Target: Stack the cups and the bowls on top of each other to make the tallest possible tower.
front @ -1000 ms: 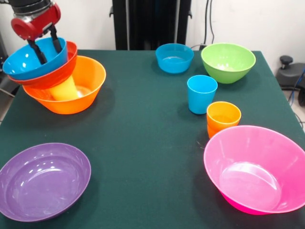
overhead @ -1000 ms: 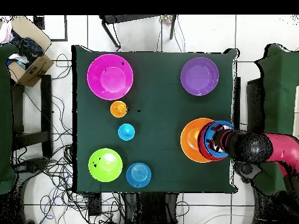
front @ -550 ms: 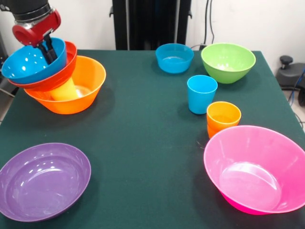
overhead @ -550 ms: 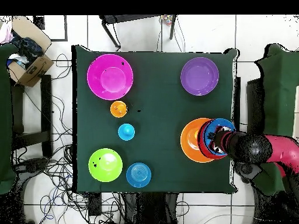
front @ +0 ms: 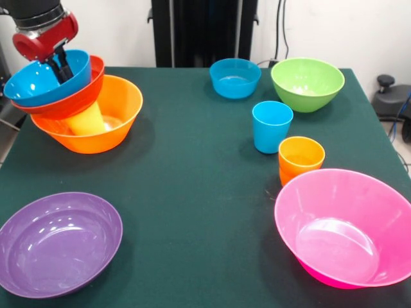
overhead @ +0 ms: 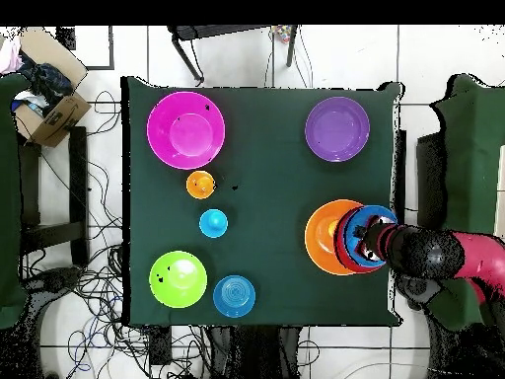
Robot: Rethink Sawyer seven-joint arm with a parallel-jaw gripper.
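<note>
Your gripper has its black fingers drawn close together inside the blue bowl; you cannot tell whether they pinch its wall. That bowl sits tilted in the red-orange bowl, both leaning in the big orange bowl over a yellow cup. This tower sits at ten o'clock in the front view, hard by the table's edge. The arm drops in from the top corner. Open cloth spreads across the middle, between the purple bowl at seven and the pink bowl at four.

Glossy red wrist housing under a black ribbed cylinder, slim black hand below.
</note>
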